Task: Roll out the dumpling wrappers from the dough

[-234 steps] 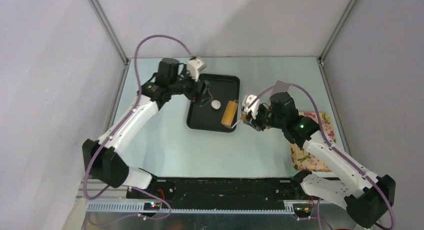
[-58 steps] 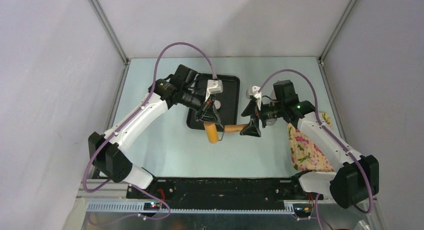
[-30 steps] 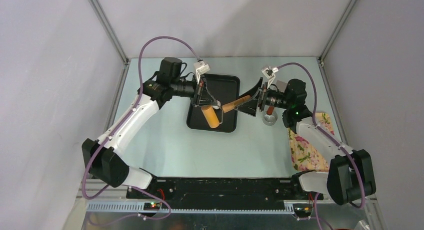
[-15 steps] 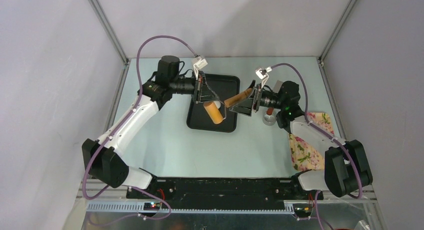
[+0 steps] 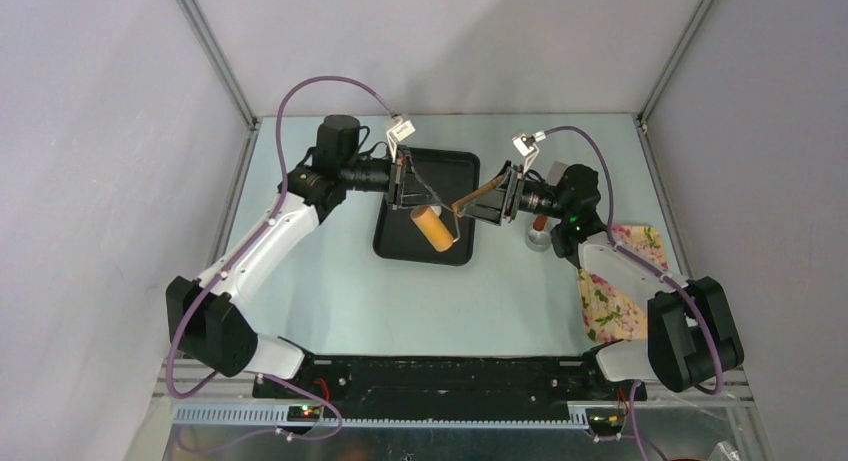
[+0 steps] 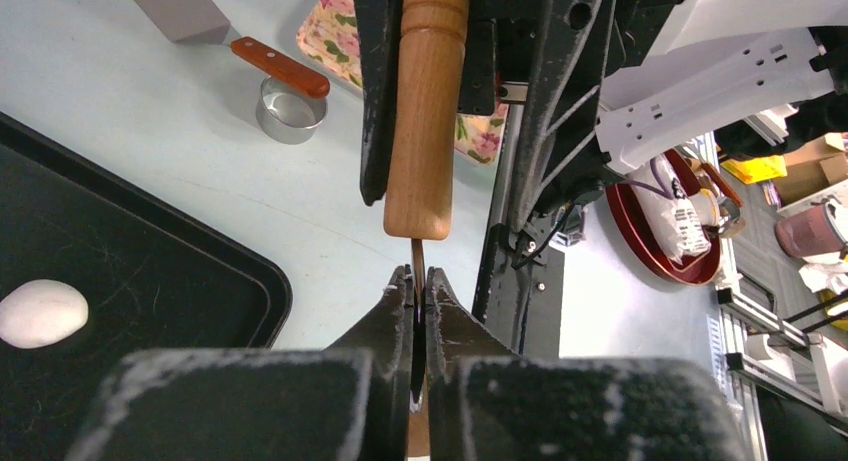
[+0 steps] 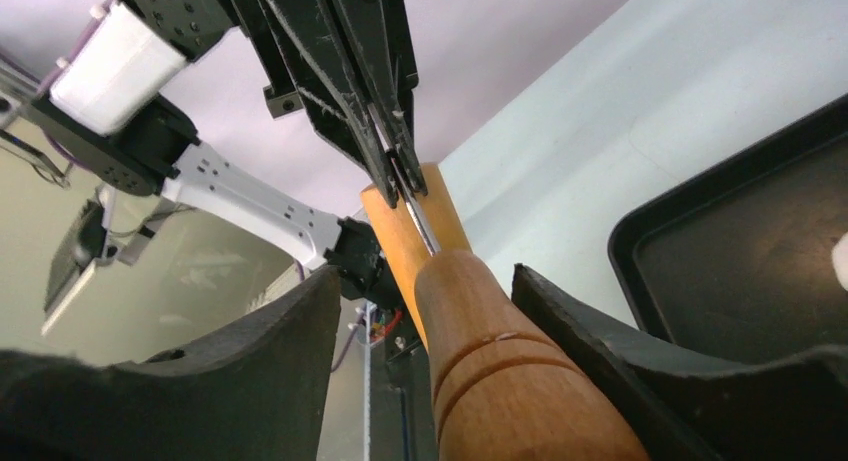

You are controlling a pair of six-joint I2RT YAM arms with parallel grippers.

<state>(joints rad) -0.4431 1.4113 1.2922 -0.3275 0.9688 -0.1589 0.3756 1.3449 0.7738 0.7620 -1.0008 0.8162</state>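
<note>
A small white lump of dough (image 6: 40,313) lies on the black tray (image 5: 392,243); in the top view it is partly hidden. A wooden roller hangs over the tray, its barrel (image 5: 432,228) low and its handle (image 5: 480,194) pointing right. My left gripper (image 6: 417,281) is shut on the thin metal rod between barrel and handle. My right gripper (image 7: 428,281) sits open around the handle (image 7: 500,371), a gap showing on the left side. The tray's corner (image 7: 730,251) shows at the right.
A round steel cup (image 5: 540,241) stands right of the tray, with a red-handled scraper (image 6: 280,66) resting on it. A floral cloth (image 5: 620,281) lies at the right edge. Both arms meet over the tray's right half.
The right gripper's jaws have widened around the handle. The right arm has edged left, and the roller has tilted with its handle end higher over the tray.
</note>
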